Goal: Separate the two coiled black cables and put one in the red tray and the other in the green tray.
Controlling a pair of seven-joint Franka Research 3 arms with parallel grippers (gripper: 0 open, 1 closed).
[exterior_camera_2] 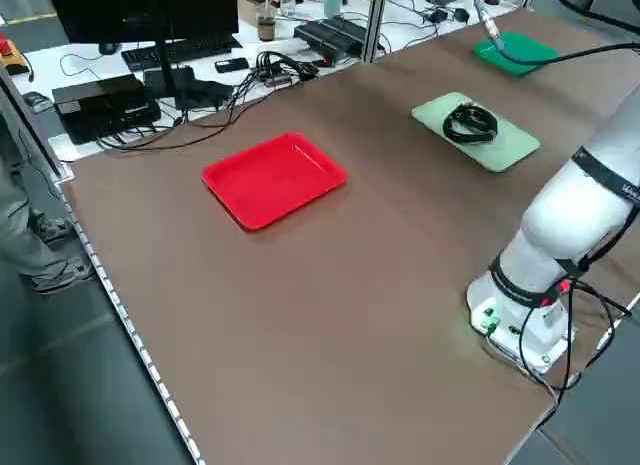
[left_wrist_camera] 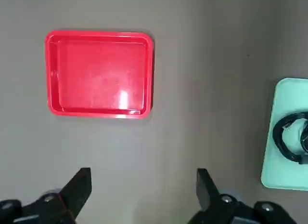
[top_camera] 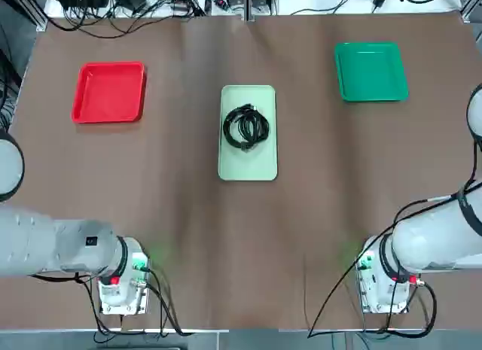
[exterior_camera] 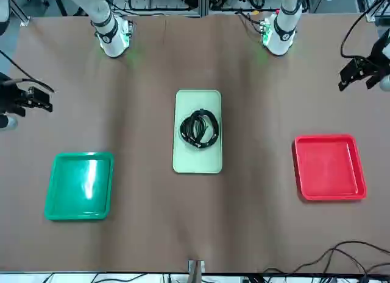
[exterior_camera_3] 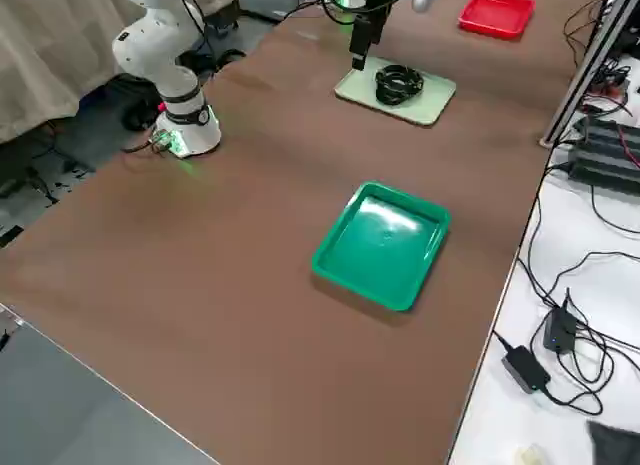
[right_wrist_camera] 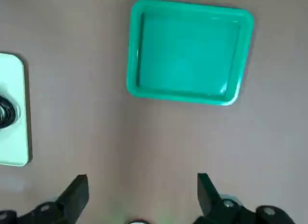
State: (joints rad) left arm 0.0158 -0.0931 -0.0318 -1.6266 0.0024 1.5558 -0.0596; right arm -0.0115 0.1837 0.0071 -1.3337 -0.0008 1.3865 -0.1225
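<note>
- Because the two coiled black cables (top_camera: 259,128) lie overlapped in one loose heap, I judge that parting them is the first job; I cannot tell from above whether their loops are tangled or merely stacked.
- They rest around the middle of the pale mint-green tray (top_camera: 247,168), probably set there so either arm can reach them; that tray holds nothing else I can see.
- On my left of it sits the red tray (top_camera: 109,94), well apart and with nothing in it; on my right, the green tray (top_camera: 371,71), just as bare inside. One on each side suggests to me one cable per arm.
- Both have raised rims, which should keep a springy coil in, though a trailing loop could catch on the edge.
- Over the desk (top_camera: 173,214) on its own side hangs the left hand (left_wrist_camera: 144,169), its fingers spread with nothing between them, pointing down at the surface.
- Opposite, the right hand (right_wrist_camera: 143,174) hangs over its side, also spread and holding nothing.
- Next I would pinch only the upper coil; grabbing too deep could drag both cables along.
</note>
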